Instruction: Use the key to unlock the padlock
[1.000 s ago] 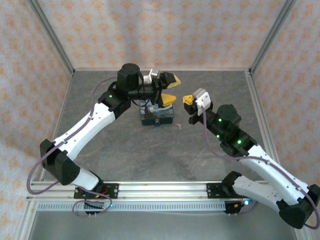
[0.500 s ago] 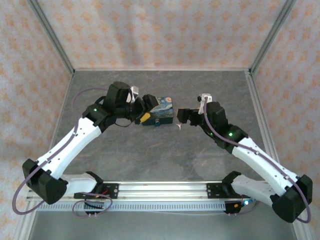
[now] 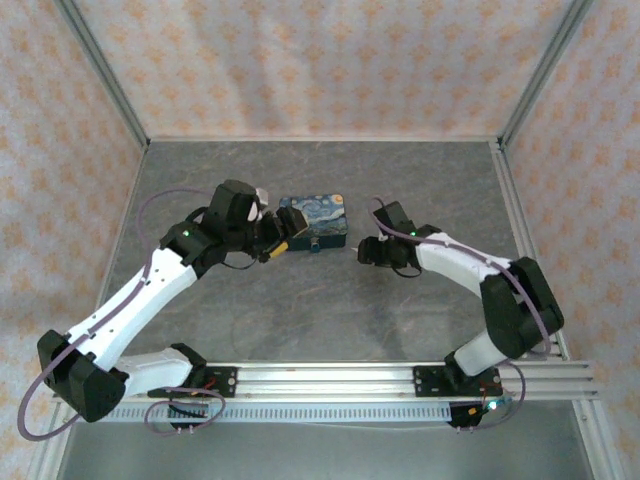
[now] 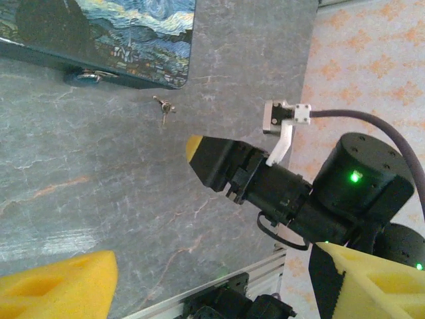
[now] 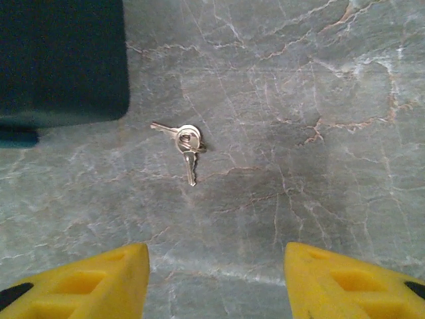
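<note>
The key [image 5: 187,142] is a pale silvery pair on a small ring. It lies flat on the grey table just right of the dark blue starry-print tin [image 3: 315,219]. My right gripper [image 5: 216,279] hovers low over it, open, with the key ahead of its yellow fingertips and apart from them. In the left wrist view the key [image 4: 163,106] lies between the tin [image 4: 99,33] and the right gripper's tip [image 4: 202,154]. A small metal padlock [image 4: 89,77] hangs at the tin's front edge. My left gripper [image 3: 279,240] is open beside the tin's left end, holding nothing.
The grey stone-look table [image 3: 300,310] is fenced by aluminium posts and patterned walls. A metal rail [image 3: 320,378] with the arm bases runs along the near edge. Bare tabletop stretches in front of the tin and behind it.
Both arms came down toward the table. The left gripper moved off the top of the tin to its left side. The right gripper dropped and reached in over the key.
</note>
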Controlling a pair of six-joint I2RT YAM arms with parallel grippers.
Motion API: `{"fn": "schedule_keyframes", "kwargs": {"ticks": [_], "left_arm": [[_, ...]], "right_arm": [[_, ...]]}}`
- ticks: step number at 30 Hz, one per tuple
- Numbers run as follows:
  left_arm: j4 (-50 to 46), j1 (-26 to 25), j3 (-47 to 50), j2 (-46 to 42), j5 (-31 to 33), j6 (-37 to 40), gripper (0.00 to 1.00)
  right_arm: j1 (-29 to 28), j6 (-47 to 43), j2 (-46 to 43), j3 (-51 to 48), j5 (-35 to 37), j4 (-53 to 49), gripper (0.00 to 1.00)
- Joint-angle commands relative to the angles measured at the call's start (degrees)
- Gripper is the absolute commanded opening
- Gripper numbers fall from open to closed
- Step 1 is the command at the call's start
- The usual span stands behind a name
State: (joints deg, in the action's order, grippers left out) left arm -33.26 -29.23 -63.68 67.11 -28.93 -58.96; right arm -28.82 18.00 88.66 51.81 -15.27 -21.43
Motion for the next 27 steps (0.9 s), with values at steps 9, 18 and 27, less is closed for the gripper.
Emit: {"fn": "schedule_keyframes", "kwargs": {"ticks": [9, 18, 27], "left_arm": [[-1.1, 0.1, 1.8, -1.7, 2.7, 0.8, 0.77], [-1.0, 0.2, 2.4, -2.6, 3.2, 0.8, 0.76], [-0.9, 0.2, 2.9, -3.3, 3.3, 0.5, 0.76]], "right_arm": [[-0.1, -6.4, 11.5, 10.4, 3.0, -2.5, 0.45], [-0.6, -8.7, 15.4, 11.7, 4.6, -3.2, 0.42], [-2.6, -9.9, 18.6, 13.6, 7.5, -3.5, 0.4]]}}
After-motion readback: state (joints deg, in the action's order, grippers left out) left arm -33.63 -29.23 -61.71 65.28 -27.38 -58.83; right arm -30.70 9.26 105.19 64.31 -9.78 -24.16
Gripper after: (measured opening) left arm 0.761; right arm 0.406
